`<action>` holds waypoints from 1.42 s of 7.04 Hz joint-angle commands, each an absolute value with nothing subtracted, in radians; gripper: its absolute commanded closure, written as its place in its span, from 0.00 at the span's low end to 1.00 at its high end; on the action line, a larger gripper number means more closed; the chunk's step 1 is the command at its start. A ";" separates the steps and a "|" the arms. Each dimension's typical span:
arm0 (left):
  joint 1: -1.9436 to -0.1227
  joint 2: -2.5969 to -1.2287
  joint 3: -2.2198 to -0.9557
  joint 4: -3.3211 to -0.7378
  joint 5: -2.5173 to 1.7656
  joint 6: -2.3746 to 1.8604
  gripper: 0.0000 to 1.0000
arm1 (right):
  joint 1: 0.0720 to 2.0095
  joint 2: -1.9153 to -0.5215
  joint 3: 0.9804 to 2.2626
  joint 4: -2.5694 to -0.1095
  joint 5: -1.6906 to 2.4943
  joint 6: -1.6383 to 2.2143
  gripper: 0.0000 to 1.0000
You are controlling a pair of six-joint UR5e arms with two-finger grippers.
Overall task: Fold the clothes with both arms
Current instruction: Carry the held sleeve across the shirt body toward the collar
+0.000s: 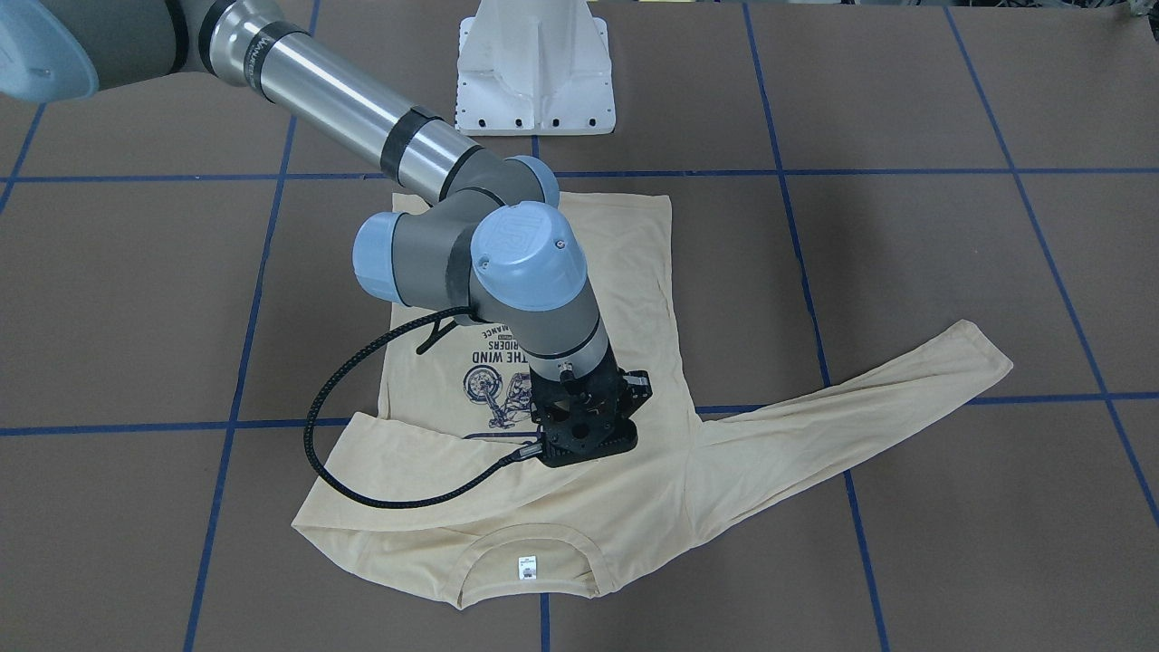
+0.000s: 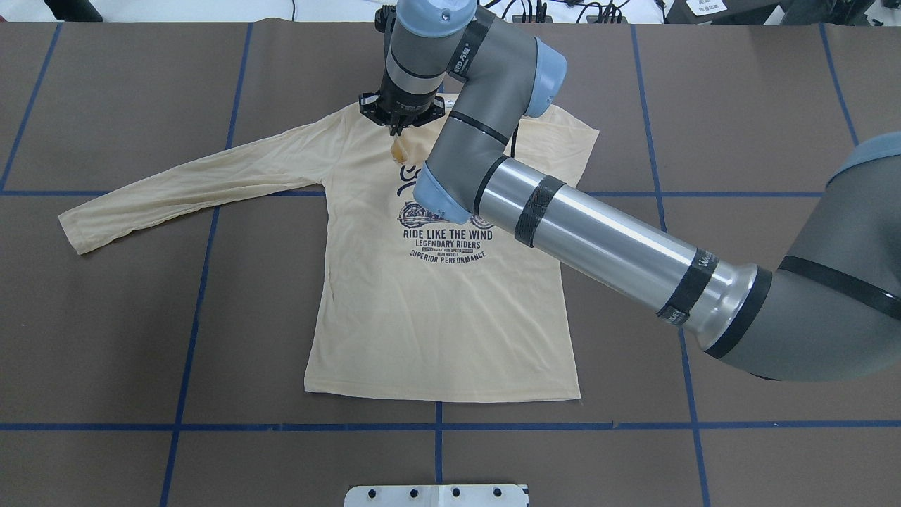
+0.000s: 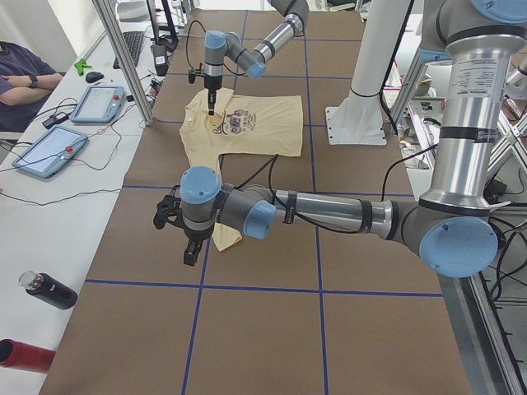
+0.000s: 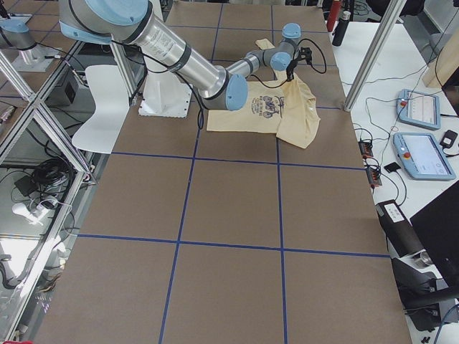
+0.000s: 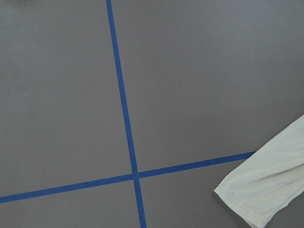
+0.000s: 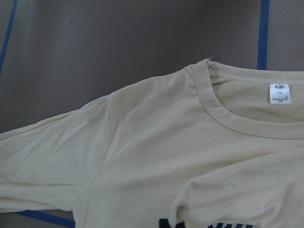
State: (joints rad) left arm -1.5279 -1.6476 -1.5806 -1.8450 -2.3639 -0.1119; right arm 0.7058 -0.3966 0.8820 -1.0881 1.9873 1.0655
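Brown tabletop (image 2: 141, 317) under blue tape grid (image 2: 563, 425), cream shirt (image 2: 436, 317) across it

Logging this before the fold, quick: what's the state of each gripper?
Left gripper: cannot tell.
Right gripper: shut, pinching up a bit of the shirt.

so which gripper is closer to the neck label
Right. The right gripper is above the chest of the shirt, just below the collar, close to the neck label. The left gripper hangs past the cuff of the outstretched sleeve, far off.
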 commanded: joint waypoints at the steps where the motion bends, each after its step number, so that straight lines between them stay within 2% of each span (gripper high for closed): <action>1: -1.528 -1.649 -1.557 -1.876 -2.364 -0.113 0.01 | 0.686 -0.388 0.867 -1.075 1.953 1.065 1.00; 2: -1.528 -1.651 -1.555 -1.876 -2.364 -0.112 0.01 | 0.686 -0.387 0.867 -1.034 1.951 1.066 1.00; 3: -1.528 -1.651 -1.555 -1.876 -2.364 -0.112 0.01 | 0.686 -0.380 0.867 -1.019 1.935 1.068 0.06; 4: -1.528 -1.651 -1.555 -1.876 -2.364 -0.112 0.01 | 0.686 -0.362 0.865 -1.016 1.898 1.133 0.01; 8: -1.526 -1.663 -1.555 -1.906 -2.362 -0.184 0.01 | 0.689 -0.367 0.889 -1.041 1.873 1.235 0.02; 10: -1.467 -1.664 -1.560 -1.983 -2.355 -0.320 0.01 | 0.696 -0.438 1.062 -1.292 1.879 1.212 0.01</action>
State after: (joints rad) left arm -1.5065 -1.6631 -1.5576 -1.9395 -2.3600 -0.2382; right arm 0.6915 -0.3947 0.9587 -1.1452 1.8751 1.2254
